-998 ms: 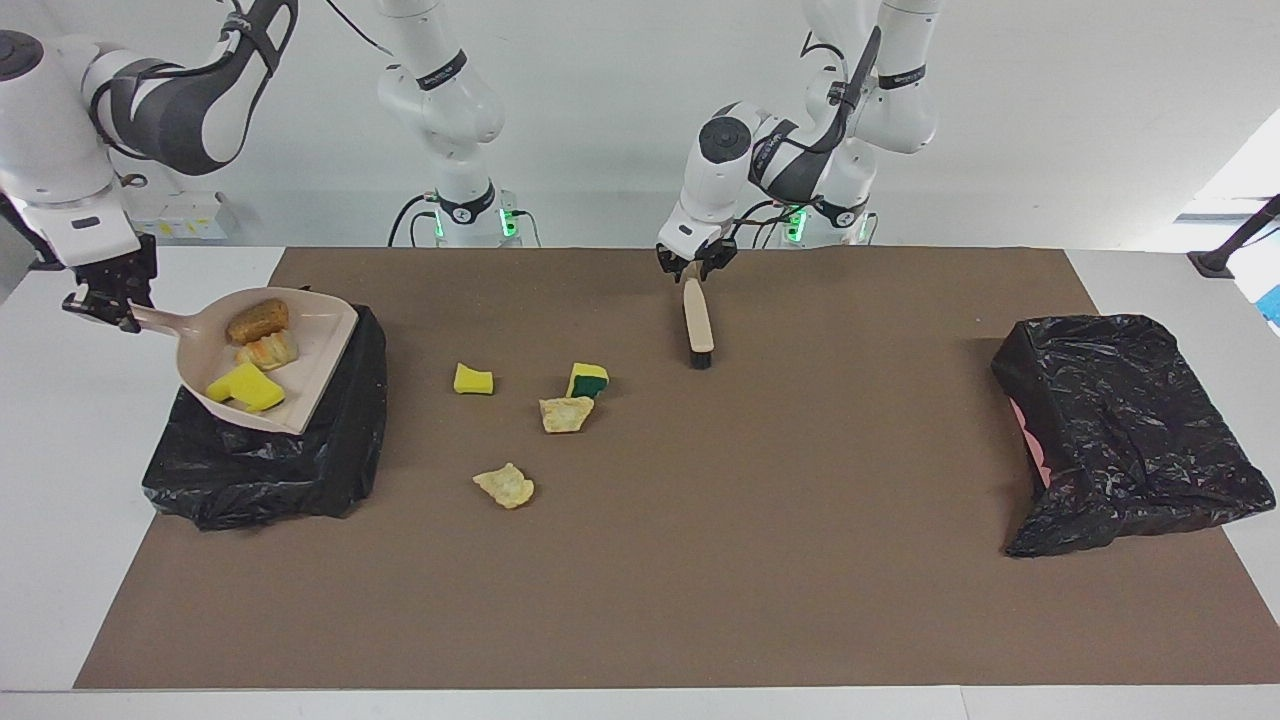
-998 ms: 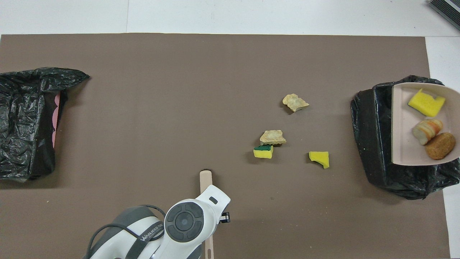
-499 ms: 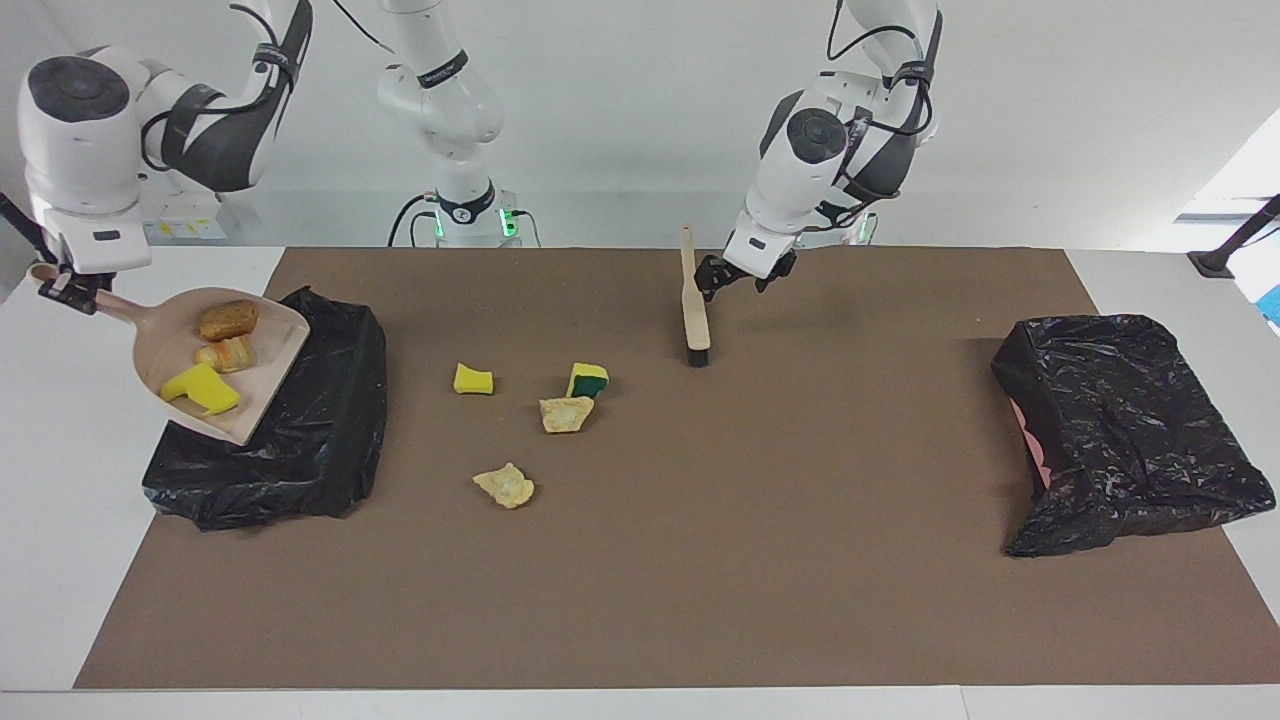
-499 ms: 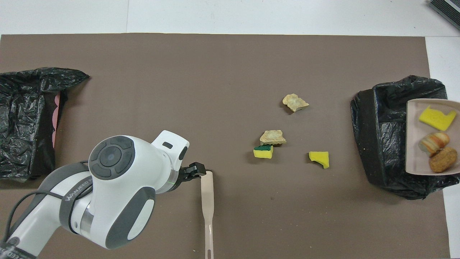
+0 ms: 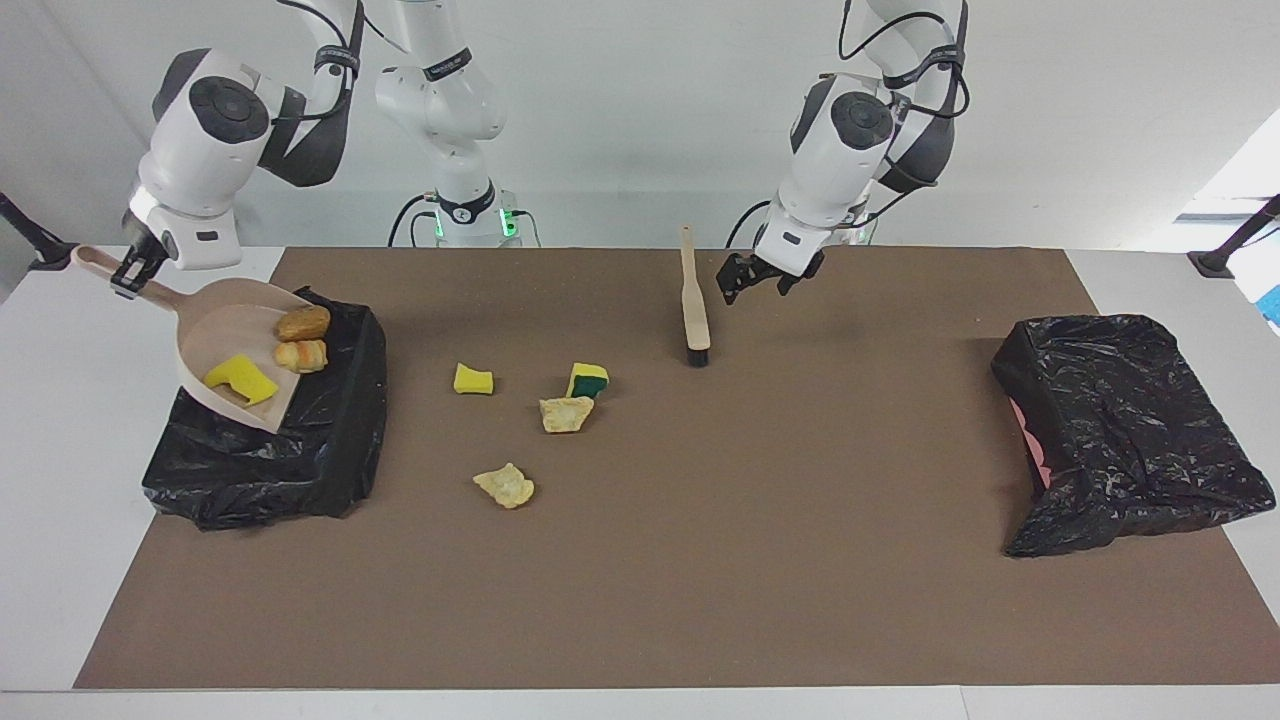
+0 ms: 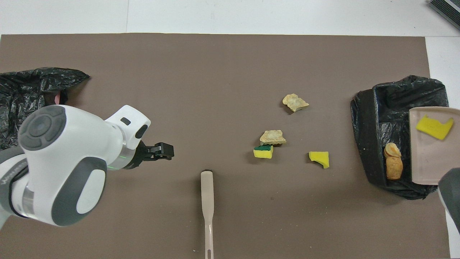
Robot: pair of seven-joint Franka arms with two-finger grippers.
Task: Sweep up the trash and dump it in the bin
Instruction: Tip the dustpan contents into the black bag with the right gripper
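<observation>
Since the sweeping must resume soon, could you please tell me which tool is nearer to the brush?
Left. The left tool hangs open beside the brush; the right tool grips the dustpan over the bin.

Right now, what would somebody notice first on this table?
Probably the beige plastic dustpan, tipped over the black bag-lined bin at the right arm's end, spilling two bread lumps; the right gripper grips its handle. Next, four scraps mid-mat, and the beige brush lying beside the open left gripper.
</observation>
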